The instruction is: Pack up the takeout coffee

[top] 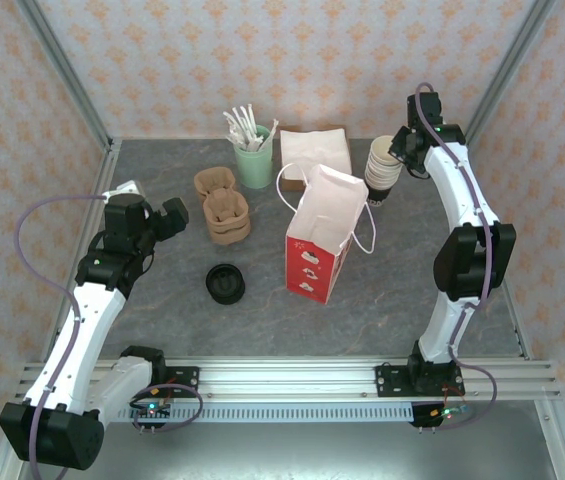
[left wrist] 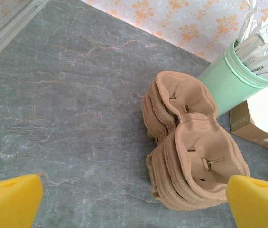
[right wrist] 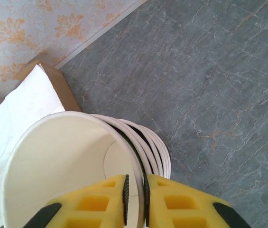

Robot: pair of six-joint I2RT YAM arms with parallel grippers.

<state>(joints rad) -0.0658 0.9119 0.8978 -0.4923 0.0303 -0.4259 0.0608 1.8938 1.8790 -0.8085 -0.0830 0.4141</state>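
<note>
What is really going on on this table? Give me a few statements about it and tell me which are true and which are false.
1. The red-and-white paper bag stands upright with its mouth open. True.
2. The black lid sits on a cup. False: it lies by itself on the table.
3. The right gripper pinches the rim of the top cup of the stack. True.
4. The left gripper holds a brown pulp tray. False: it is open over the trays, gripping nothing.
5. The mint-green cup is empty. False: it holds white stirrers.
</note>
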